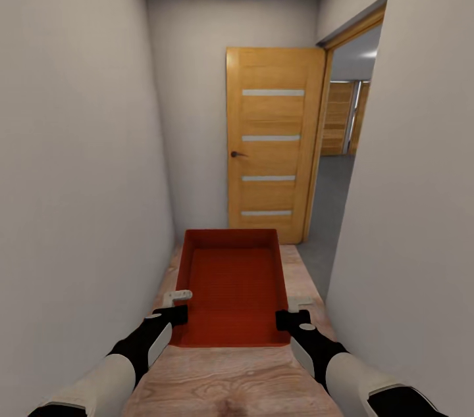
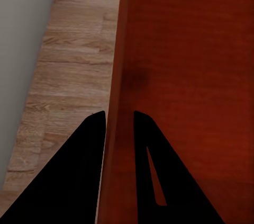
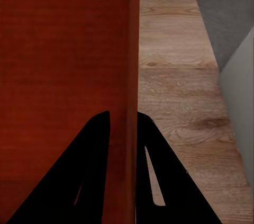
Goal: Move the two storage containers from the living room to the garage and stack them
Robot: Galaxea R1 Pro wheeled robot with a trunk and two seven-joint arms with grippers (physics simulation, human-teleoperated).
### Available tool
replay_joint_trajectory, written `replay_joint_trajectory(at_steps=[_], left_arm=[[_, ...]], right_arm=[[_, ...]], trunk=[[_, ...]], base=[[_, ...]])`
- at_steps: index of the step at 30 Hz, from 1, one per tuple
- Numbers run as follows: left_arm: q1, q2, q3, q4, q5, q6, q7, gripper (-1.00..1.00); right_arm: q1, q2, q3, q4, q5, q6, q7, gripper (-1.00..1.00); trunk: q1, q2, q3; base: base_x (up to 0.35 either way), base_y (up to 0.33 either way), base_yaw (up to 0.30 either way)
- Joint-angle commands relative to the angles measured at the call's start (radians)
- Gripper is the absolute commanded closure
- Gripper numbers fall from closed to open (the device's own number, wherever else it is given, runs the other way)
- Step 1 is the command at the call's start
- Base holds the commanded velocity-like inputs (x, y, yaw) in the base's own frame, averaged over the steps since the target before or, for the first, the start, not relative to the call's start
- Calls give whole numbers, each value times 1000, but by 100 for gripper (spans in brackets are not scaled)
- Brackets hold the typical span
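Where I am: a narrow hallway with pale walls (image 1: 79, 141) and a wood plank floor (image 1: 230, 377)
Bin: one red-orange open-topped bin (image 1: 232, 289) is held out in front of me between both arms, above the planks, its long side pointing down the hallway
Left claw: my left claw (image 2: 119, 121) pinches the bin's left wall near the close corner, one finger inside, one outside
Right claw: my right claw (image 3: 124, 121) pinches the bin's right wall the same way
Ahead: a wooden door (image 1: 273, 141) with pale horizontal strips stands open against the end wall
Doorway: to the right of the door, an opening shows a grey floor (image 1: 329, 206) beyond
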Motion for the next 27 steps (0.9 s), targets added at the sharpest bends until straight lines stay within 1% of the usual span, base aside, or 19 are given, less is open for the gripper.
replay_joint_trajectory(at_steps=[1,27], left_arm=[[-1,10,56,-6,-14,-5,28,100],[-1,10,56,-6,-14,-5,28,100]], right_arm=[[-1,-1,-10,19,-12,-6,-8,100],[-1,-1,-10,19,-12,-3,-8,100]], trunk=[[1,-1,-1],[1,-1,-1]], base=[[323,1,0],[323,0,0]])
